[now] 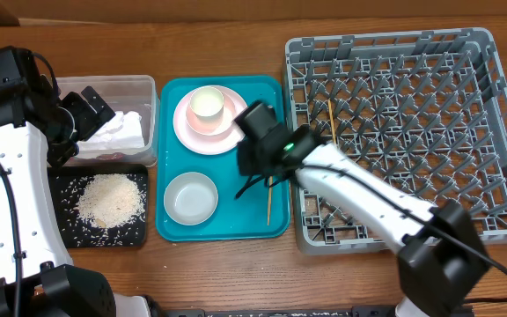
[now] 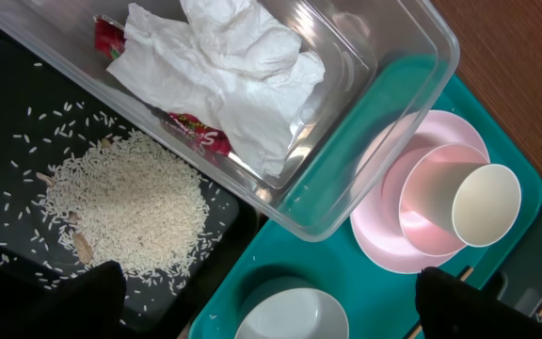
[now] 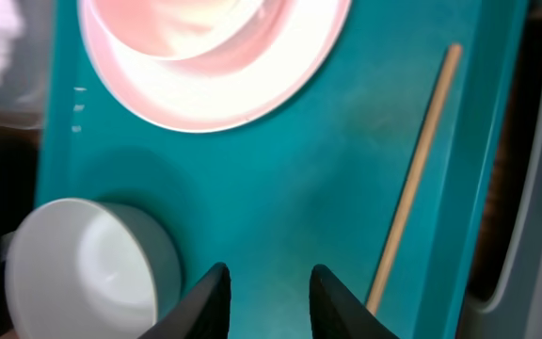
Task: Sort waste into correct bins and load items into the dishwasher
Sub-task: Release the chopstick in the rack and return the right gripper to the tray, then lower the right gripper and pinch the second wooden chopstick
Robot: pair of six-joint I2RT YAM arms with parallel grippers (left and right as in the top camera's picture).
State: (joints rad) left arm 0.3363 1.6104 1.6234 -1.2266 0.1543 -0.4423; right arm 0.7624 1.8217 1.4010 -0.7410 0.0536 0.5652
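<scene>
Closest to the lens in the right wrist view, the right gripper (image 3: 269, 299) shows two dark fingers a little apart, with nothing between them but bare teal tray (image 3: 280, 188). A thin wooden chopstick (image 3: 417, 179) lies flat on the tray at about 2 o'clock from the fingers, near the tray's raised edge and clear of them. A pale bowl (image 3: 83, 268) sits at 9 o'clock, and a pink plate (image 3: 243, 85) at 12 o'clock.

From overhead, the tray holds the plate (image 1: 186, 132) with a cream cup (image 1: 208, 104) on top, the bowl (image 1: 190, 198) at 7 o'clock, and the chopstick (image 1: 269, 198) at 4 o'clock. The grey rack (image 1: 500, 185) stands on the counter at the tray's 3 o'clock, with a second chopstick (image 1: 330, 119) lying in it.

At 9 o'clock from the tray, the clear tub (image 1: 150, 88) holds the tissue (image 1: 121, 132) and a red wrapper (image 2: 196, 132). The black tray (image 1: 64, 236) below it holds the rice (image 1: 110, 198). The left gripper (image 2: 271, 285) hangs over the tub's edge, spread wide and empty.

The step in hand looks like picking up the tray's chopstick. To do it well, the right gripper likely needs to shift toward 2 o'clock, turn so its fingers straddle the stick across its width, and drop low enough to graze the tray. Pinching near the middle should stop it tipping. The risks are the stick rolling away or wedging against the tray's edge.
</scene>
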